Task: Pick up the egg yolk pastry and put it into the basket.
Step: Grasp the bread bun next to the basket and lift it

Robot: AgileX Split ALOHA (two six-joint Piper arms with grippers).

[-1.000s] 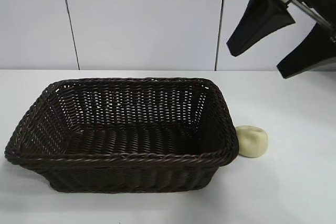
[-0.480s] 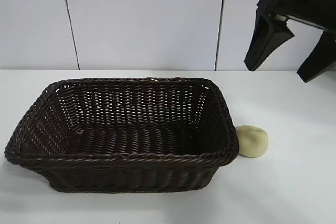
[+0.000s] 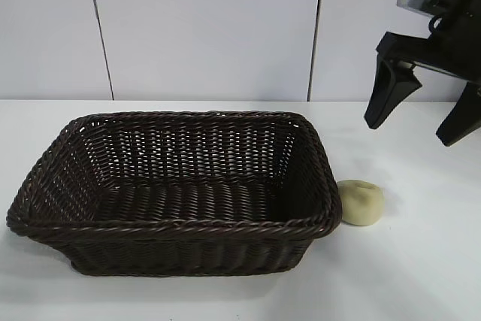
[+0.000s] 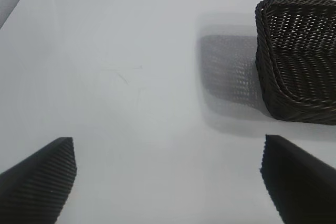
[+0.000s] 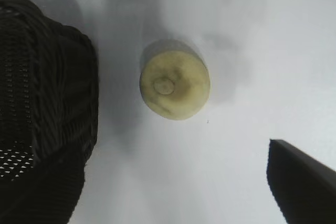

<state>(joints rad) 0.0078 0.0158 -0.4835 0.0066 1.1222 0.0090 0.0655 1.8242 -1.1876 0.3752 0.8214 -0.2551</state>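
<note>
Dark brown wicker fills the near side of the white desk (image 3: 421, 276): the basket (image 3: 173, 227) sits with its braided rim facing the camera and nothing visible inside. Just beside its right-hand corner lies the egg yolk pastry (image 3: 361, 202), pale yellow with a dented top, resting on the desk and seemingly touching or almost touching the rim. Farther back and higher, the right gripper (image 3: 425, 114) hangs in the air with its fingers spread wide apart, above and somewhat behind and to the right of the pastry. The left gripper (image 4: 168, 177) shows only in its own wrist view, fingers likewise apart over bare desk beside the basket's end.

The step in hand looks like the approach for the grasp. To do it well, the right gripper should centre over the pastry before descending, then close gently, since the lump looks soft. The tight spot is the basket rim: a finger coming down on that side has little room, so straddling the pastry along the rim seems safer. To the right and front, the desk is open.
</note>
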